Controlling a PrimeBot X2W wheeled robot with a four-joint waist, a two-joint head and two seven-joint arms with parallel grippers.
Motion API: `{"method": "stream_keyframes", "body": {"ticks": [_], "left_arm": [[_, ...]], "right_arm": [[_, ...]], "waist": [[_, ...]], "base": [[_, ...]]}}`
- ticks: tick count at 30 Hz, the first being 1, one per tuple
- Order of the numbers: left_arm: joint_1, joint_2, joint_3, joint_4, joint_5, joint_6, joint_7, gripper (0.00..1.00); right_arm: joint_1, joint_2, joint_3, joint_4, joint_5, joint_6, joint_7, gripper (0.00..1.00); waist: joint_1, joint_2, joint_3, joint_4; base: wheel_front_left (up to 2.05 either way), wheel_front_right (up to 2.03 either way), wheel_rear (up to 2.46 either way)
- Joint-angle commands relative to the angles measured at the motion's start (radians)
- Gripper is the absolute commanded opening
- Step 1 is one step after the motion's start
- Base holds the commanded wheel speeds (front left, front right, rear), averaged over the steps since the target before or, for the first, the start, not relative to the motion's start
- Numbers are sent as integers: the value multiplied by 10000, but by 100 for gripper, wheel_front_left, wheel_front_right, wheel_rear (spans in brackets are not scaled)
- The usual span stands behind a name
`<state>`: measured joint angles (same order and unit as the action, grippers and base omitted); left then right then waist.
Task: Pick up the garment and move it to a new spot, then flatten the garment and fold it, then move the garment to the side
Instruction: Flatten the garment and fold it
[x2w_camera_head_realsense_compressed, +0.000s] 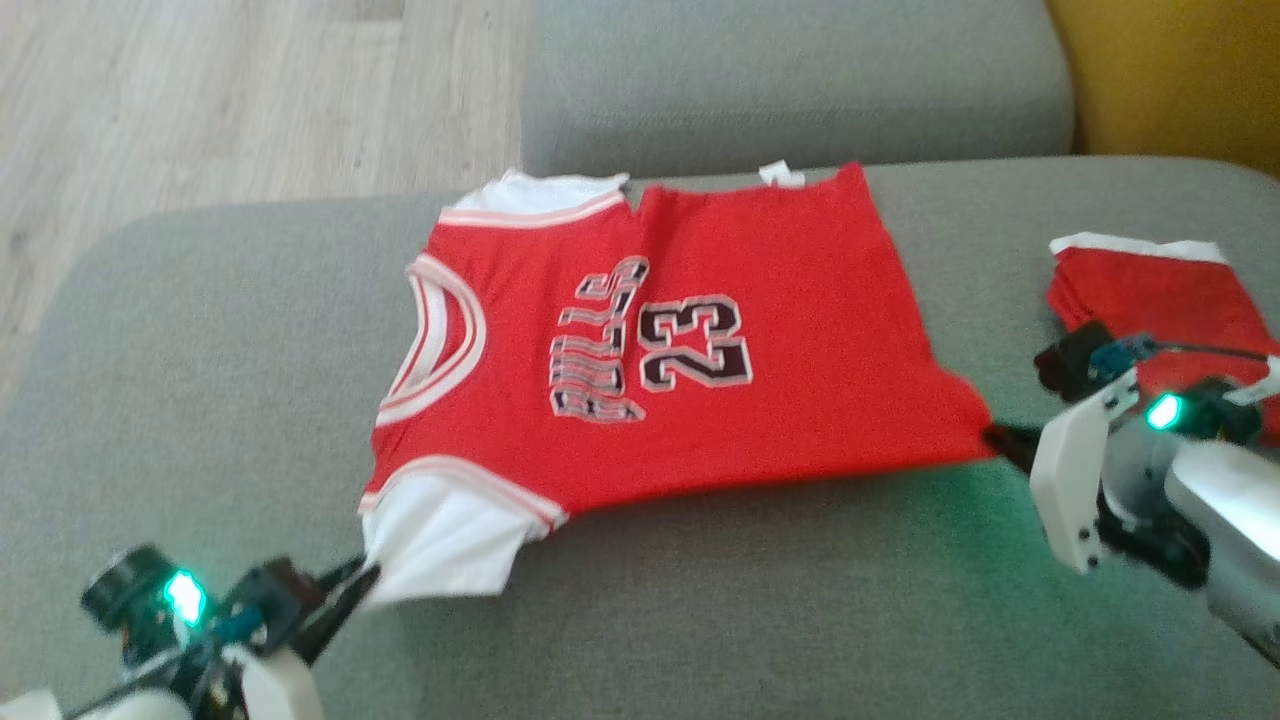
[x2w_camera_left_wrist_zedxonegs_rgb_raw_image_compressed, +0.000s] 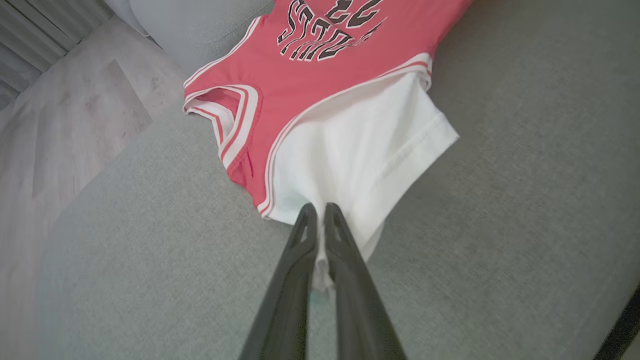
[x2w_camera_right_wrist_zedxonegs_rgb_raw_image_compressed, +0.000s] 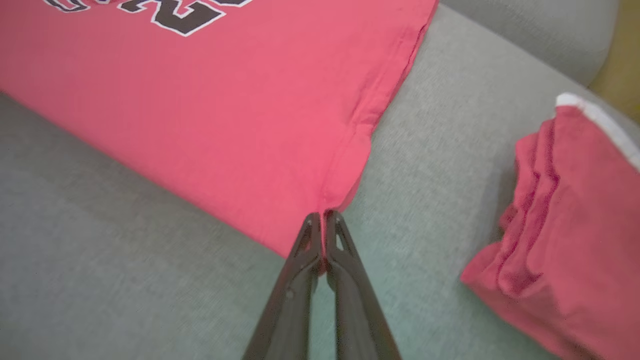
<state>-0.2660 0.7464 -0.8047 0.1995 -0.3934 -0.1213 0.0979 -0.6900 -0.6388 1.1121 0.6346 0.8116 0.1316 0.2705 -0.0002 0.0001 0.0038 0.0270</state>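
The garment is a red jersey with white sleeves, black lettering and the number 23, spread flat on the grey sofa cushion. My left gripper at the lower left is shut on the edge of the near white sleeve; the left wrist view shows cloth pinched between the dark fingers. My right gripper at the right is shut on the jersey's near hem corner, which is pulled to a point.
A second red garment lies folded at the cushion's right end, close behind my right wrist, also visible. A back cushion rises behind. Wooden floor lies beyond the left edge.
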Motion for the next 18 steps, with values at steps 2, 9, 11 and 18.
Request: {"method": "stream_keyframes", "body": {"ticks": [2, 9, 11, 18], "left_arm": [[111, 893, 506, -929, -236, 374, 413, 0], [884, 1370, 655, -2477, -627, 1139, 1208, 0], [885, 1426, 739, -2736, -674, 1341, 1392, 0], [248, 1345, 893, -2543, -723, 1340, 1829, 0]], "right_arm": [[200, -793, 338, -1059, 823, -9, 457, 0], [313, -1737, 701, -2788, 1957, -9, 1237, 0], [270, -1845, 622, -2995, 2048, -9, 1243, 0], [-49, -1564, 253, -2826, 1998, -9, 1066, 0]], "waist": [[2, -1, -285, -141], [2, -1, -437, -286], [2, -1, -394, -327], [2, -1, 3, -377]], "base": [[0, 0, 0], [0, 0, 0], [0, 0, 0], [0, 0, 0]]}}
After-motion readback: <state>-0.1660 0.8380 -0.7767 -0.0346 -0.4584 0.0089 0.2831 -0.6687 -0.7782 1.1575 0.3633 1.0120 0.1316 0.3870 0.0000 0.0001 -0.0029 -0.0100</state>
